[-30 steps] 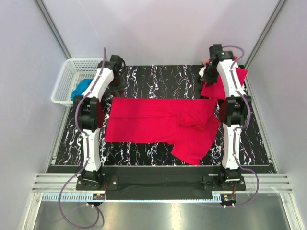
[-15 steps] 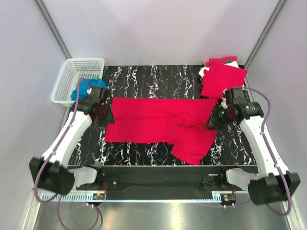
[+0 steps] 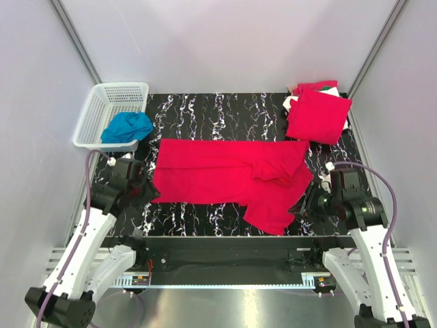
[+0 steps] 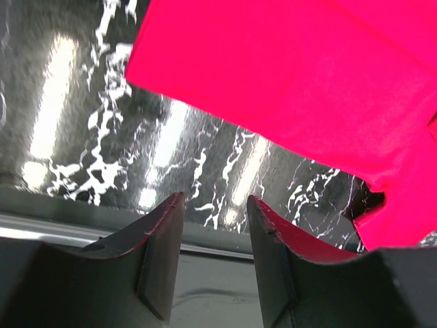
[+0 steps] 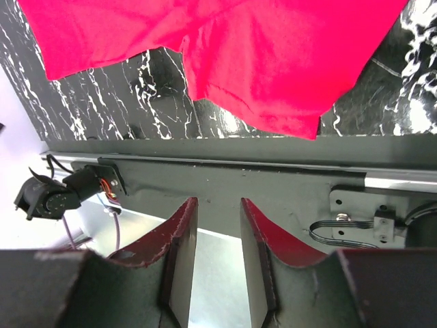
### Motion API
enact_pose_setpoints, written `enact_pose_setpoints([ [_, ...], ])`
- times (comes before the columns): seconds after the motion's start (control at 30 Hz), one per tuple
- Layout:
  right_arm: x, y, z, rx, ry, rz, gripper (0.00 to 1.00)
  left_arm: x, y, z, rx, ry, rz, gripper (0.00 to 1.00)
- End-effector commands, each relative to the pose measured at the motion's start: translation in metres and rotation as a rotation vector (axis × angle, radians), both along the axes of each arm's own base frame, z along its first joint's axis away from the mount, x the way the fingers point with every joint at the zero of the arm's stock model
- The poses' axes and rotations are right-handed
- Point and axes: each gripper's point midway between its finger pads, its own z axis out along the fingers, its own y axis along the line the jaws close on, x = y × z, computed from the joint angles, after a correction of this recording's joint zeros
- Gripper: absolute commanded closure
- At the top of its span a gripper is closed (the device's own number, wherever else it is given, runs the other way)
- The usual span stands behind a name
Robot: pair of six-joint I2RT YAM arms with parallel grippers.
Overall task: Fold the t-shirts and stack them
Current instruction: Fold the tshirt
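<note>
- Soft and rumpled on its right side, one red t-shirt (image 3: 218, 171) lies spread mid-worktop (image 3: 225, 109), on glossy black marbling.
- Square stack of folded red t-shirts (image 3: 319, 115), far right corner.
- Left end effector (image 4: 215, 205) and right end effector (image 5: 217, 205): fingers apart, empty.

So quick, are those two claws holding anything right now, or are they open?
Left gripper: open, fingers apart, holding nothing.
Right gripper: open, fingers apart, holding nothing.
</note>
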Motion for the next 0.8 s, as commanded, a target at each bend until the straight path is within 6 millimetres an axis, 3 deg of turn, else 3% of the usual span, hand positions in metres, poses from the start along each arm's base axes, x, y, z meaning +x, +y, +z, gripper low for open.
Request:
enact_pose_setpoints([
  [0.0,-0.008,0.007,-0.009,0.055,0.047,-0.033,0.62,-0.005,-0.009,-0.006,-0.083,-0.021,0.031,0.53],
  [0.2,-0.005,0.007,-0.011,0.064,0.084,-0.08,0.62,-0.009,-0.008,-0.017,-0.073,0.011,0.029,0.53],
  [0.33,0.013,0.01,0.007,0.084,0.022,-0.085,0.61,0.001,-0.01,-0.007,-0.059,0.003,0.012,0.53],
  [0.43,0.019,0.0,-0.004,0.008,0.06,-0.101,0.61,0.008,-0.011,-0.002,-0.05,0.006,0.006,0.52],
  [0.57,0.011,-0.003,-0.011,-0.023,0.111,-0.083,0.6,0.008,-0.013,-0.012,-0.039,0.059,-0.009,0.53],
  [0.67,0.04,-0.012,-0.001,-0.1,0.033,-0.072,0.6,0.03,-0.012,0.004,0.0,0.009,-0.029,0.52],
  [0.7,0.063,-0.014,0.013,-0.123,-0.04,-0.057,0.6,0.041,-0.011,0.011,0.022,-0.01,-0.034,0.52],
  [0.73,0.085,-0.017,0.002,-0.168,0.015,-0.058,0.62,0.059,-0.009,0.032,0.048,-0.067,-0.028,0.52],
  [0.77,0.102,-0.017,0.002,-0.185,0.013,-0.044,0.62,0.078,-0.011,0.025,0.085,-0.038,-0.051,0.52],
])
